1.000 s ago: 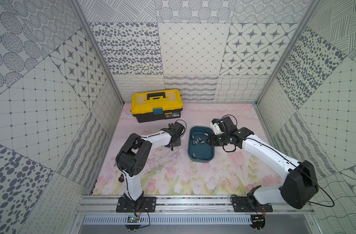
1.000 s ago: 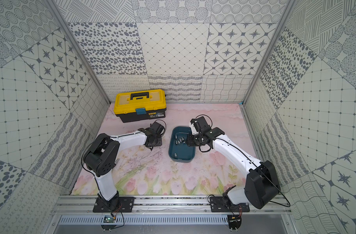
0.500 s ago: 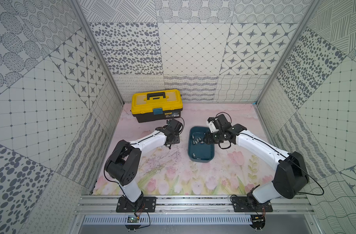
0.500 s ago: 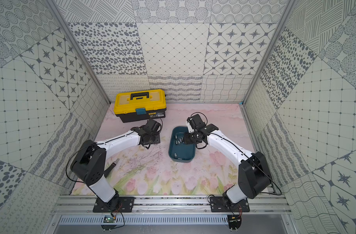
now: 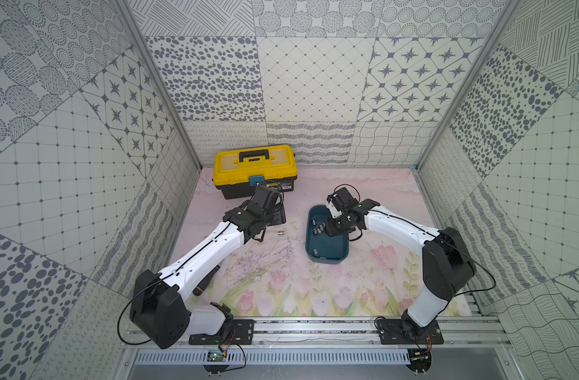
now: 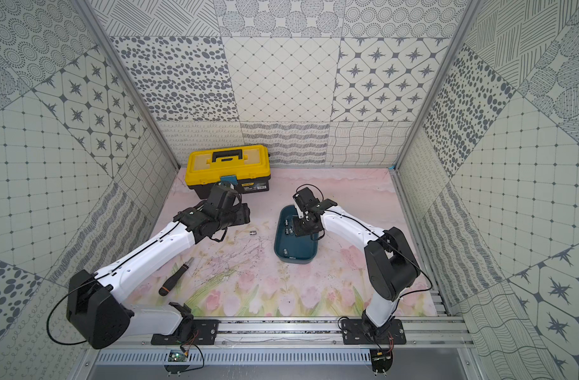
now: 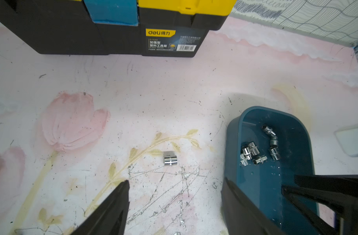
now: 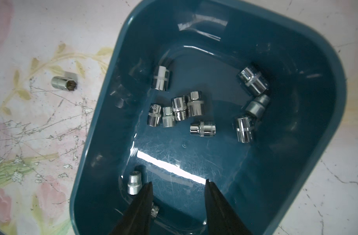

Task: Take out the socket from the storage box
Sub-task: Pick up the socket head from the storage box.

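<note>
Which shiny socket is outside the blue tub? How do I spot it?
Start at the yellow toolbox at the back. Nearby sits the teal storage box. The socket lies alone on the flowery mat beside that box; the other sockets are all inside it.

white arms [image 5: 209, 248], black joints [image 5: 160, 312]

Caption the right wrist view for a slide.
Right gripper open above the teal storage box, chrome sockets scattered inside, one socket outside on the mat.
</note>
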Robot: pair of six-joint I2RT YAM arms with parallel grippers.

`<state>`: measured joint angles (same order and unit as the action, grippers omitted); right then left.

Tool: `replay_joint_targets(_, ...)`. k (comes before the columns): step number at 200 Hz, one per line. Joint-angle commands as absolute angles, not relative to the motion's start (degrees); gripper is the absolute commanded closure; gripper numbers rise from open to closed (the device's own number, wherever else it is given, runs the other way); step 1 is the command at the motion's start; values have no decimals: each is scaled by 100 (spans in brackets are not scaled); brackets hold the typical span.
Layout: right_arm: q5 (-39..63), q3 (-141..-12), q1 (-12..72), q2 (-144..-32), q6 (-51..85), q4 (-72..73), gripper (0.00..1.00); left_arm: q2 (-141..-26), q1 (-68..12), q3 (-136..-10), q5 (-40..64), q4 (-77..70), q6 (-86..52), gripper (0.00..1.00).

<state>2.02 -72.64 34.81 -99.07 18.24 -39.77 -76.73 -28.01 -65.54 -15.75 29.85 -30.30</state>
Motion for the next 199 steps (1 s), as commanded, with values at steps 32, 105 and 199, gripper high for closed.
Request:
replay_joint_targets(32,-22,-7531,3516,-10335,1561,-3902,52,-7278,-2785,-6456,-1557,3147,-2707,23)
replay_joint_targets(105,-32,-7846,3462,-10867,1483,-3953,52,-7131,-2785,-6390,-1547,3138,-2646,22)
replay_joint_targets(199,-198,-8141,3263,-11242,1463,-4126,51,-7018,-2788,-6398,-1512,3105,-2634,22)
